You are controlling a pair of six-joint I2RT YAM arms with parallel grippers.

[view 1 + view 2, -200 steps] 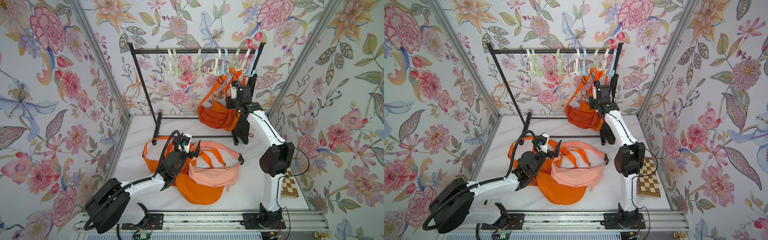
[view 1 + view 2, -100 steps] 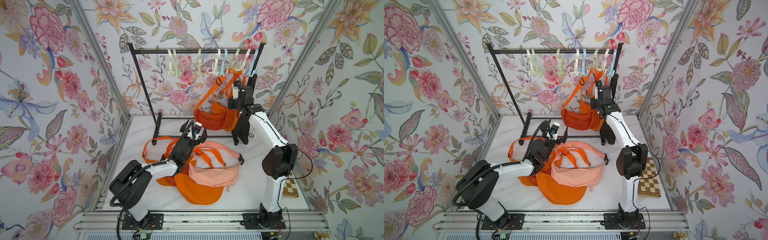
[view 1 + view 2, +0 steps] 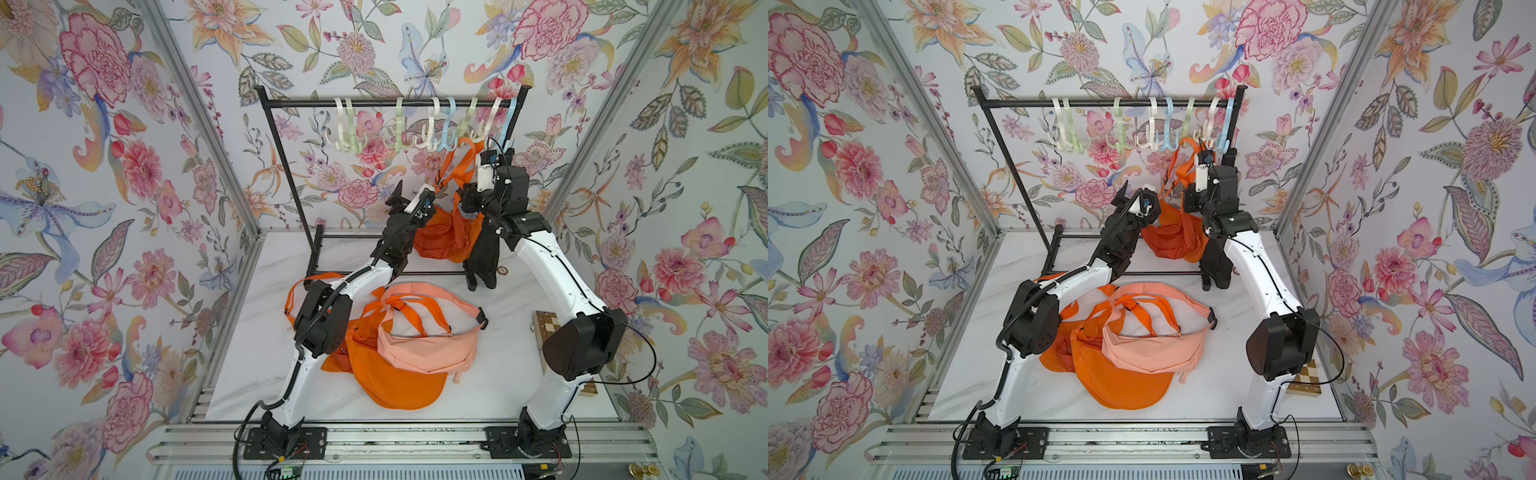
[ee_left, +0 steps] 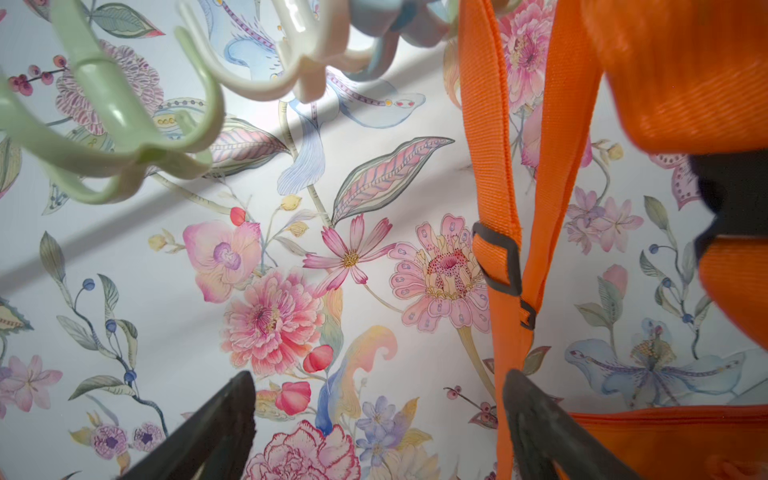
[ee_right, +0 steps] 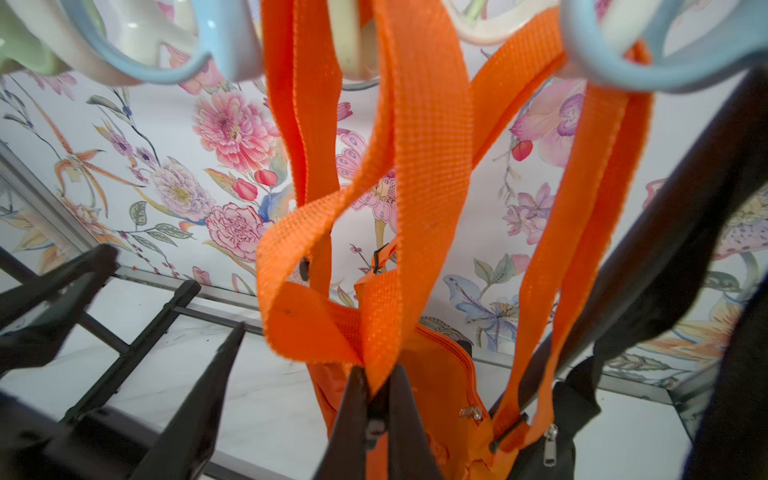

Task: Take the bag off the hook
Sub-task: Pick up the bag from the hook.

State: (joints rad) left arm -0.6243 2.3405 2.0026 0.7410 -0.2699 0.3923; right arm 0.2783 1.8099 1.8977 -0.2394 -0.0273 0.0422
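One orange bag (image 3: pixel 444 239) was seen hung by its strap (image 5: pixel 415 187) from a cream hook (image 5: pixel 351 45) at the right end of the far rack (image 3: pixel 390 102). The strap was pinched low down by the right gripper (image 5: pixel 378 374), its jaws pressed together on the webbing. The left gripper (image 4: pixel 378 380) was held spread wide just left of the bag, one finger beside the strap. A peach bag (image 3: pixel 428 349) was left lying on the table (image 3: pixel 498 374), nearer.
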